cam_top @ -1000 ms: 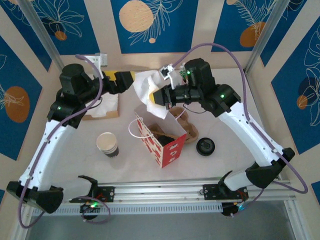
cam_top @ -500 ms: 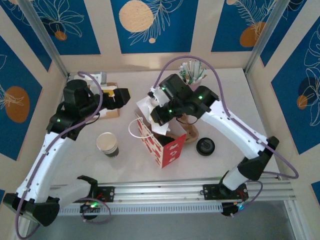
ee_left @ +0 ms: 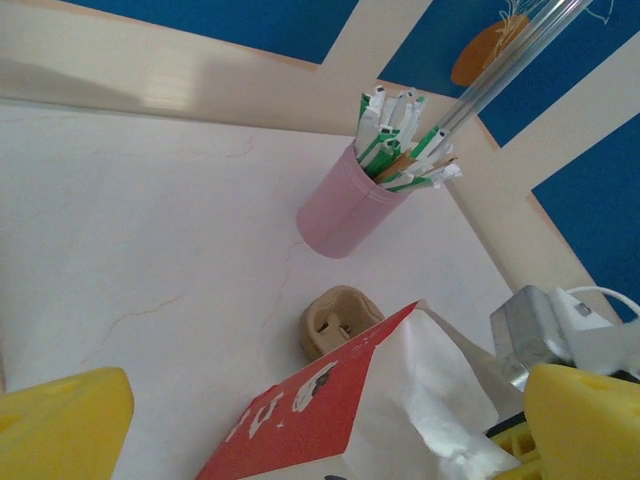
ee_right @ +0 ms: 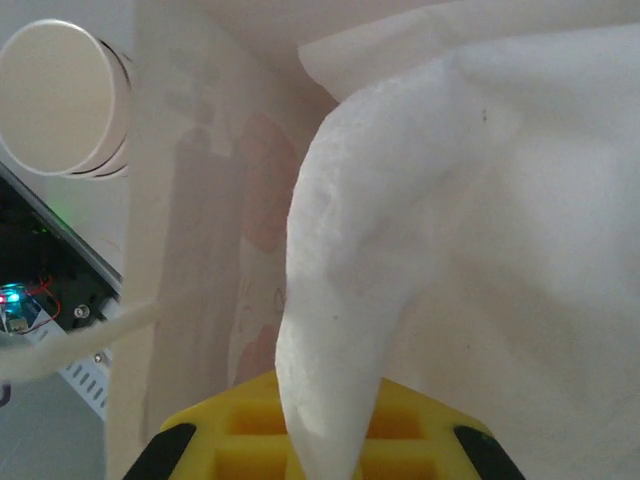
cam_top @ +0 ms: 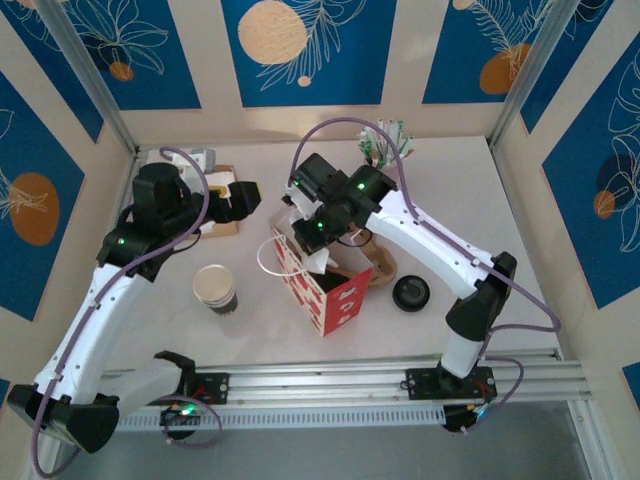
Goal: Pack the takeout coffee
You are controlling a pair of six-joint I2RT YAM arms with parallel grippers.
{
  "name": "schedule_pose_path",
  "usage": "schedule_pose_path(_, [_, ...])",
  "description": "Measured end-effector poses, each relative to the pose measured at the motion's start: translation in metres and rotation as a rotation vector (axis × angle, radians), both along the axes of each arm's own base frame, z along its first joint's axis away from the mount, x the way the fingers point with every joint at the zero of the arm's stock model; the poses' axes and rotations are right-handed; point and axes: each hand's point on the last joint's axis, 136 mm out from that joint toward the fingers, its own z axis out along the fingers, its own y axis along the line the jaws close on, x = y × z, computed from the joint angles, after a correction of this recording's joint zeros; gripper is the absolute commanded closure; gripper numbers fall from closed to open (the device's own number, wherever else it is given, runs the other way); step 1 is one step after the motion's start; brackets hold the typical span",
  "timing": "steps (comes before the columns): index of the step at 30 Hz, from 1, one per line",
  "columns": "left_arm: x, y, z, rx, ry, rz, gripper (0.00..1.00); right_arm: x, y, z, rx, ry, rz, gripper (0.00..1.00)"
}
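R gripper pinched tight on white napkin, at red-and-white bag mouth. L gripper fully spread, empty.

Your L arm leans from its base toward 1 o'clock, L gripper facing 3 o'clock, jaws spread wide. R forearm runs toward 10 o'clock from its elbow. R gripper is tipped down, pinched tight on white paper.
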Motion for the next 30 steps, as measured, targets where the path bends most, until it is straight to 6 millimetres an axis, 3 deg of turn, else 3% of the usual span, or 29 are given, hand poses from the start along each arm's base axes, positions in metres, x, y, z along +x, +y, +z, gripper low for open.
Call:
schedule_pose_path(8, [0.008,0.009,-0.017,0.059,0.033,0.043,0.05,0.005,0.009,-0.014,-0.02,0.018,-0.037,1.0])
schedule_pose_path(15, [0.029,0.021,-0.068,0.12,0.156,0.096,0.25,0.017,0.014,-0.012,0.004,-0.014,-0.088,1.0])
schedule_pose_path(23, [0.042,0.01,-0.115,0.123,0.26,0.056,0.33,0.024,0.018,-0.025,0.006,-0.023,-0.123,1.0])
schedule_pose_path(30, [0.048,0.0,-0.133,0.102,0.282,0.016,0.34,0.029,0.022,-0.043,0.0,-0.012,-0.144,1.0])
